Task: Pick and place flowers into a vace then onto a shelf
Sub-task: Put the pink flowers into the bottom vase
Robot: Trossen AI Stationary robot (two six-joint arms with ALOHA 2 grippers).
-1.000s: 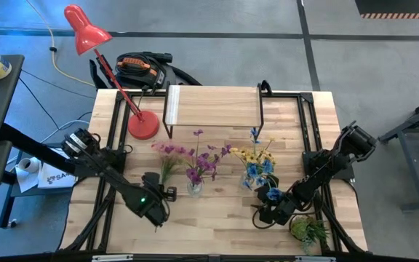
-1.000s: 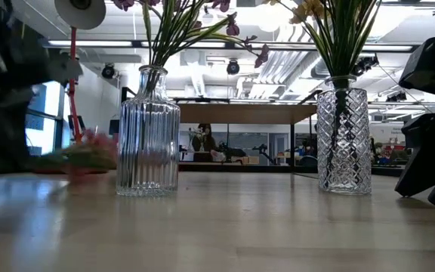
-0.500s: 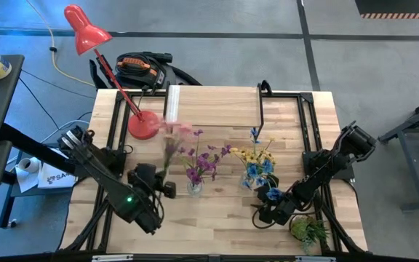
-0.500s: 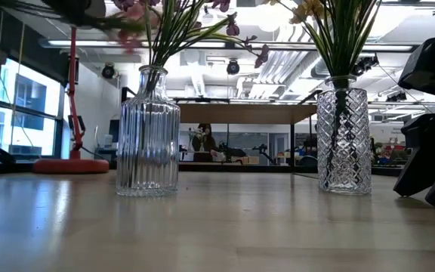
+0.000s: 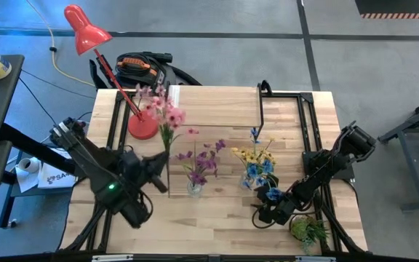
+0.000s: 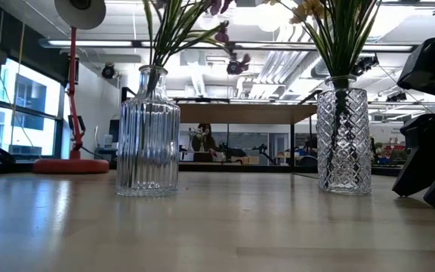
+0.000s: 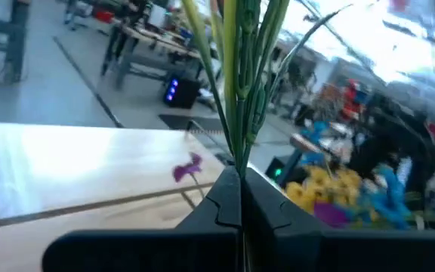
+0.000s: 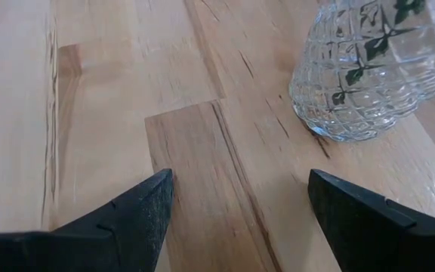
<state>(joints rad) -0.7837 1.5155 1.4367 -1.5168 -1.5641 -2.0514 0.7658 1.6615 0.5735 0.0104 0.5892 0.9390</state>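
My left gripper (image 5: 161,166) is shut on a pink flower sprig (image 5: 160,110) and holds it above the table, left of the ribbed glass vase (image 5: 194,188), which has purple flowers (image 5: 204,159) in it. A diamond-cut vase (image 5: 255,180) holds yellow and blue flowers. The shelf (image 5: 213,106) stands at the table's far side. My right gripper (image 8: 236,181) waits open, low over the table, just near of the diamond-cut vase (image 8: 368,68). My left gripper pinches the pink sprig's green stems (image 7: 237,160) between its two fingers, around the middle of the stems. The fingers are level and lie across the stems. The sprig is lifted clear of the table, its blooms (image 5: 158,109) leaning toward the far edge.
A red desk lamp stands with its base (image 5: 142,126) at the far left, close to the pink blooms. A small green potted plant (image 5: 309,231) sits at the near right corner. Black frame rails run along both table sides.
My left gripper has risen from the table left of the ribbed vase and tipped from pointing down to level, staying shut. The pink sprig, which lay on the table, is lifted clear, and its blooms have swung up toward the far edge by the lamp base.
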